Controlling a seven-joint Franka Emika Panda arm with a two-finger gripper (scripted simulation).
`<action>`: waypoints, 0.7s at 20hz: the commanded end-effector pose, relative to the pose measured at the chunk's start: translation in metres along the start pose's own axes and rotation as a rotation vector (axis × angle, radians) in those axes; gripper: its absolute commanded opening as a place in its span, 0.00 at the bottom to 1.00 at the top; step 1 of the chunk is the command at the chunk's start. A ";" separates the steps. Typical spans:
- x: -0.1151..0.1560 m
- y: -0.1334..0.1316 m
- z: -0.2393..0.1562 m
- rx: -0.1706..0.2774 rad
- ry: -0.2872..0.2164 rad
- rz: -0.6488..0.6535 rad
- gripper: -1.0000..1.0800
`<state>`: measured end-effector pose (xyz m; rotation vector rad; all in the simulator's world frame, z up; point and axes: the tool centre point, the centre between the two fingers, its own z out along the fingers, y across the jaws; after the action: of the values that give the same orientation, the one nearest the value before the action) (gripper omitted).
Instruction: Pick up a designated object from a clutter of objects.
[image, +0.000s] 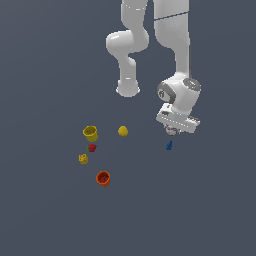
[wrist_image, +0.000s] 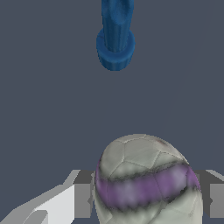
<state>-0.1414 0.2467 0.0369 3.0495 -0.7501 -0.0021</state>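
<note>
The exterior view looks down from high and far. The wrist view sits very close. Both share the whitish ball (wrist_image: 146, 181) and, seemingly, the blue piece (image: 169, 145).

A flat, plain dark grey-blue floor (image: 45, 215) carries everything. On it, toward the exterior view's left, stand a yellow cup (image: 90, 133) and, nearer the camera, an orange-red cup (image: 103, 178), both open side up. Between them lie a red strawberry-like piece (image: 91, 147) and a small yellow block (image: 83, 159), close together. A yellow ball (image: 123, 131) sits apart, beside the yellow cup. Farther toward the exterior view's right lies a small blue piece (image: 169, 145).
</note>
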 end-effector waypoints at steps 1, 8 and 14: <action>0.001 0.000 -0.003 0.001 0.001 0.000 0.00; 0.011 0.005 -0.027 0.001 0.001 0.000 0.00; 0.026 0.013 -0.066 0.001 0.000 -0.001 0.00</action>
<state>-0.1272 0.2271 0.0914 3.0493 -0.7489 -0.0031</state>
